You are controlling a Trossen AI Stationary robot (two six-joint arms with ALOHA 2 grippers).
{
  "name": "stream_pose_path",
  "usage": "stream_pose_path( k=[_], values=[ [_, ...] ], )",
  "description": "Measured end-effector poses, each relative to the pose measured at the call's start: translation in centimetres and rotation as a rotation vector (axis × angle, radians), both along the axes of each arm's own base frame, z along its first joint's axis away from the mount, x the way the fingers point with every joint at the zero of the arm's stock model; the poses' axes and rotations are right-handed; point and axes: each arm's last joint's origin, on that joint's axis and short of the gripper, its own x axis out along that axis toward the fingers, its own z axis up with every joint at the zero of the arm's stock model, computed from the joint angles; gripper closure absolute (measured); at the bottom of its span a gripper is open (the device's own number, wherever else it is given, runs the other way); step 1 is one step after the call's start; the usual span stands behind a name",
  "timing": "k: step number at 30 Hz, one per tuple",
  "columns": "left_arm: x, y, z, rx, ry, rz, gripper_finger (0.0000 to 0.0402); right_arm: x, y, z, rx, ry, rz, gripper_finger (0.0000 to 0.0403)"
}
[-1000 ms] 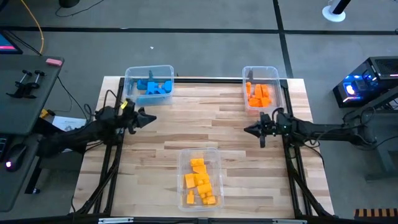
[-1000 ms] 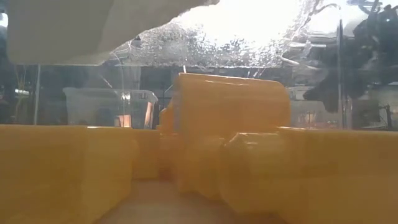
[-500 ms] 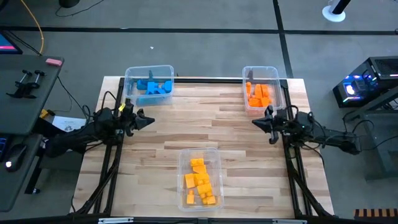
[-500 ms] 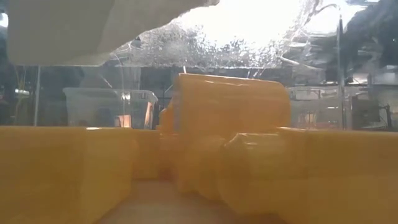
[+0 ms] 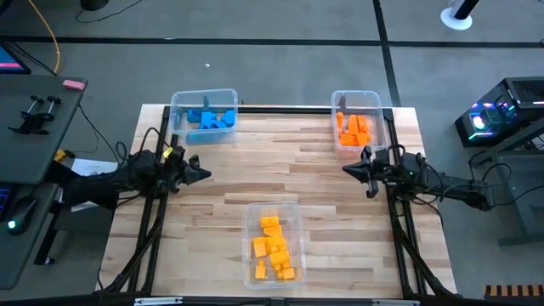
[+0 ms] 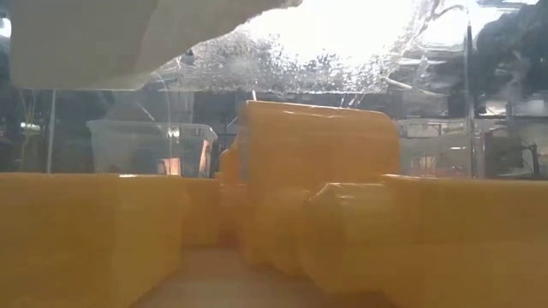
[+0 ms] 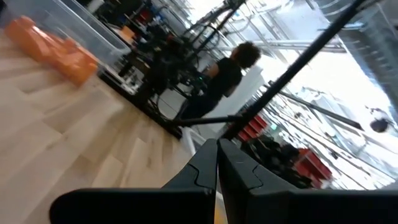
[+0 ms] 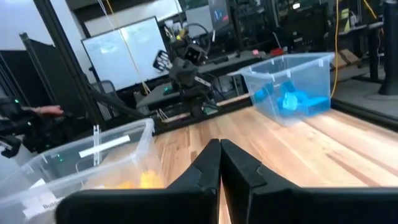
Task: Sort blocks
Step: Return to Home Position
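Observation:
Blue blocks (image 5: 210, 118) lie in a clear bin at the table's far left, orange blocks (image 5: 354, 129) in a clear bin at the far right, and yellow-orange blocks (image 5: 274, 248) in a clear bin at the near middle. In the low view the yellow-orange blocks (image 6: 317, 171) fill about the lower half of the picture. My left gripper (image 5: 204, 174) hovers shut over the table's left side, near its edge, holding nothing; in the left wrist view my left gripper (image 7: 217, 149) points toward the orange blocks (image 7: 53, 46). My right gripper (image 5: 347, 169) hovers shut at the right side, also with nothing in it, and in the right wrist view my right gripper (image 8: 220, 149) faces the blue blocks (image 8: 292, 99).
Black frame rails (image 5: 399, 229) run along the table's left and right sides under the arms. Bare wood (image 5: 272, 166) lies between the three bins. Beyond the table's right side a person (image 7: 227, 68) shows among equipment. A side desk (image 5: 34, 110) stands left of the table.
My right gripper has drawn back toward the table's right edge, risen a little and tipped up to level. My left gripper has swung a little toward the near edge. Both stay shut. No block has moved.

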Motion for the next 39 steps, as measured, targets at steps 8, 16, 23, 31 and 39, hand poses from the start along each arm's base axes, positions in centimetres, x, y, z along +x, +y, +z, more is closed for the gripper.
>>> stream_pose_path(
  k=[8, 16, 23, 31, 39],
  values=[
    [0.1, -0.9, -0.1, -0.002, 0.013, -0.087, 0.0398, 0.0, 0.0, -0.5, 0.01, 0.053, 0.0, 0.0398],
    [0.0, -2.1, -0.6, 0.643, -0.064, -0.163, 0.0398, 0.0, 0.0, -0.5, 0.009, 0.05, 0.0, 0.0398],
    [0.1, -2.0, -0.7, 0.737, -0.067, -0.129, 0.0398, 0.0, 0.0, -0.5, 0.009, 0.051, 0.0, 0.0398],
    [0.1, -1.7, -0.7, 0.697, -0.048, -0.106, 0.0398, 0.0, 0.0, -0.5, 0.009, 0.05, 0.0, 0.0398],
    [0.1, -1.7, -0.7, 0.697, -0.048, -0.106, 0.0398, 0.0, 0.0, -0.5, 0.009, 0.05, 0.0, 0.0398]
  ],
)
